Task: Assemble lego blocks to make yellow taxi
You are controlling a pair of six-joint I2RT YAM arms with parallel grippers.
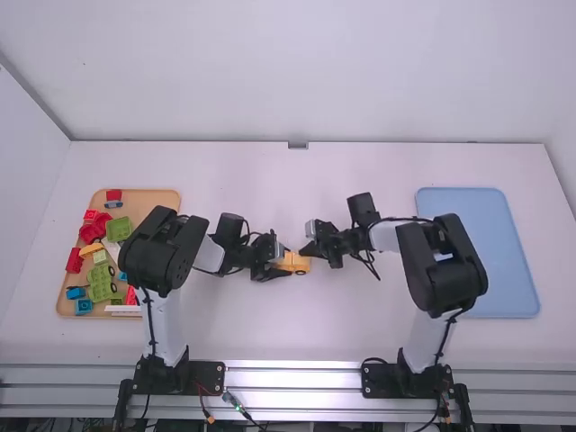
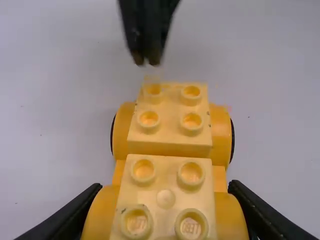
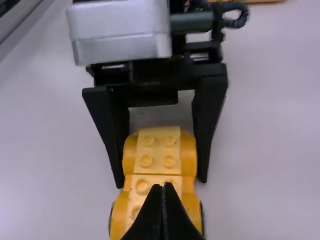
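Near the table's middle in the high view, my left gripper [image 1: 283, 260] holds the yellow car [image 1: 299, 263] by its sides. The left wrist view shows my left gripper [image 2: 165, 192] with one finger against each rounded flank of the car's near end. Two paler studded sections [image 2: 170, 122] run along the car's top, between rounded fenders, with dark wheel edges at the far end. My right gripper [image 1: 304, 251] is just above the car's free end, fingertips together and nothing between them. In the right wrist view, the shut right gripper [image 3: 164, 186] overlaps the yellow car [image 3: 159, 152].
At the left, a wooden tray [image 1: 148, 200] holds red, green, blue and yellow blocks, partly under the left arm. A blue tray [image 1: 499, 256] lies at the right, its near-left part behind the right arm. White table surface [image 1: 292, 189] extends beyond the grippers.
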